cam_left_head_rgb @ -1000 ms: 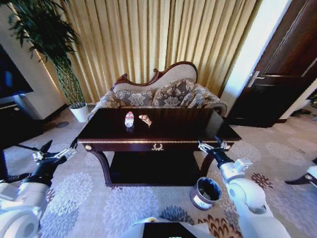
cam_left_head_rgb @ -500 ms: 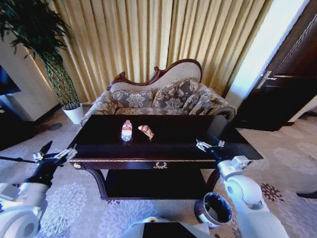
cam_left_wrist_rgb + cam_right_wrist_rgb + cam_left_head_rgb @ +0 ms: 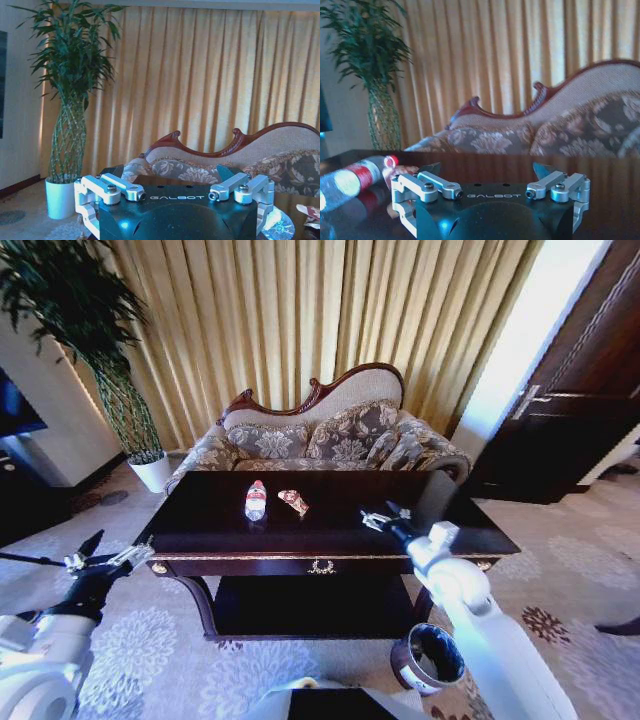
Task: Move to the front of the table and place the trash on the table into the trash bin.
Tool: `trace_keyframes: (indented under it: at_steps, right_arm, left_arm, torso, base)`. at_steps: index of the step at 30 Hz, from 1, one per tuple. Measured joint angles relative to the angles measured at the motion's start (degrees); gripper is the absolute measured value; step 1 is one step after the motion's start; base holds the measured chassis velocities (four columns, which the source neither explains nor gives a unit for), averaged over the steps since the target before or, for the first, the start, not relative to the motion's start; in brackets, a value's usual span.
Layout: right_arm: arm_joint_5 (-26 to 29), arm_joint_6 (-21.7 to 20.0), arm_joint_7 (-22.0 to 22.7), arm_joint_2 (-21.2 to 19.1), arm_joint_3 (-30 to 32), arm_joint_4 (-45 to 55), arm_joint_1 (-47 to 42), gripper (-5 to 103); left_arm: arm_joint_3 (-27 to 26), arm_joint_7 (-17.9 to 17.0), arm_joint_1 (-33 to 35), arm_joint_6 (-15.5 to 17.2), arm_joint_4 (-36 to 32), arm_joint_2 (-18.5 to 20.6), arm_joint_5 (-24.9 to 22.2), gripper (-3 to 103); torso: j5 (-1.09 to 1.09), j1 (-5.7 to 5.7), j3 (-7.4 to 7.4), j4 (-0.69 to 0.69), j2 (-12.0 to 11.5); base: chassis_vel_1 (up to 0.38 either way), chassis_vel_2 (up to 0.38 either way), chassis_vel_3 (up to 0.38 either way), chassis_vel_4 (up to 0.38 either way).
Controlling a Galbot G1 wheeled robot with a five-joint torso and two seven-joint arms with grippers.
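The dark glossy table (image 3: 220, 530) stands straight ahead. Lying on its far left part is a clear bottle with a red label (image 3: 256, 500), and an orange-brown wrapper (image 3: 293, 502) sits just right of it. My right gripper (image 3: 382, 515) hovers open over the table's right half, a short way right of the wrapper. In the right wrist view the bottle (image 3: 350, 182) and wrapper (image 3: 402, 172) lie ahead of the open gripper (image 3: 486, 170), off to one side. The round trash bin (image 3: 428, 658) stands on the carpet by the table's front right leg. My left gripper (image 3: 112, 550) is open, low beside the front left corner.
A carved floral sofa (image 3: 320, 435) stands right behind the table, with gold curtains beyond it. A tall plant in a white pot (image 3: 152, 470) is at the back left, and a dark door (image 3: 580, 410) at the right. Patterned carpet surrounds the table.
My right gripper has moved left and inward over the tabletop, closer to the wrapper. The head view shifted slightly. The left arm has sunk a little.
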Motion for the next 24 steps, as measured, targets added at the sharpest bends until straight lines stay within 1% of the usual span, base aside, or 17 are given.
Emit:
trace_keyframes:
  at_steps: [2, 3, 6, 7, 8, 9, 13, 14, 16, 24]
  right_arm:
    - [1.07, -1.32, 1.21, -0.54, -3.96, -1.52, 5.32, 100]
    - [1.07, -1.32, 1.21, -0.54, -3.96, -1.52, 5.32, 100]
    - [2.60, -2.51, 2.02, -0.46, -8.13, -3.85, 10.50, 100]
    - [2.80, -2.73, 2.31, 0.00, -10.47, -5.54, 12.78, 100]
    - [2.80, -2.73, 2.31, 0.00, -10.47, -5.54, 12.78, 100]
    - [2.86, -2.88, 2.68, 0.59, -12.77, -7.34, 14.87, 100]
    - [2.87, -3.23, 3.32, 1.67, -16.97, -10.22, 17.87, 100]
    - [2.87, -3.23, 3.32, 1.67, -16.97, -10.22, 17.87, 100]
    - [2.76, -3.55, 3.52, 2.74, -20.23, -12.30, 19.96, 100]
    - [2.57, -4.30, 3.55, 4.86, -24.84, -15.25, 23.30, 100]
  left_arm:
    - [0.14, -0.26, -0.06, 0.42, -0.01, -0.28, 0.00, 100]
    - [0.14, -0.26, -0.06, 0.42, -0.01, -0.28, 0.00, 100]
    - [0.14, -0.42, -0.08, 0.60, -0.02, -0.31, 0.00, 100]
    - [0.13, -0.60, -0.08, 0.73, -0.02, -0.36, 0.00, 100]
    - [0.13, -0.60, -0.08, 0.73, -0.02, -0.36, 0.00, 100]
    - [0.13, -0.75, -0.08, 0.87, -0.02, -0.44, 0.00, 100]
    - [0.11, -0.88, -0.05, 1.04, -0.02, -0.59, 0.00, 100]
    - [0.11, -0.88, -0.05, 1.04, -0.02, -0.59, 0.00, 100]
    - [0.01, -0.97, -0.03, 1.07, -0.02, -0.75, 0.00, 100]
    - [0.18, -0.98, -0.16, 1.08, -0.02, -1.27, 0.01, 100]
  torso:
    - [0.00, -0.03, -0.01, 0.01, 0.01]
    - [0.00, -0.03, -0.01, 0.01, 0.01]
    - [0.00, -0.04, -0.02, 0.01, 0.02]
    - [0.00, -0.04, -0.01, 0.00, 0.01]
    - [0.00, -0.04, -0.01, 0.00, 0.01]
    - [0.01, -0.03, -0.01, 0.00, 0.01]
    - [0.00, -0.03, -0.01, 0.01, 0.01]
    - [0.00, -0.03, -0.01, 0.01, 0.01]
    - [0.01, -0.03, -0.01, 0.00, 0.01]
    - [0.00, -0.03, -0.01, 0.00, 0.01]
  base:
    - [0.000, 0.000, 0.000, 0.000]
    - [0.000, 0.000, 0.000, 0.000]
    - [0.000, 0.000, 0.000, 0.000]
    - [0.000, 0.000, 0.000, 0.000]
    - [0.000, 0.000, 0.000, 0.000]
    - [0.000, 0.000, 0.000, 0.000]
    - [0.000, 0.000, 0.000, 0.000]
    - [0.000, 0.000, 0.000, 0.000]
    - [0.000, 0.000, 0.000, 0.000]
    - [0.000, 0.000, 0.000, 0.000]
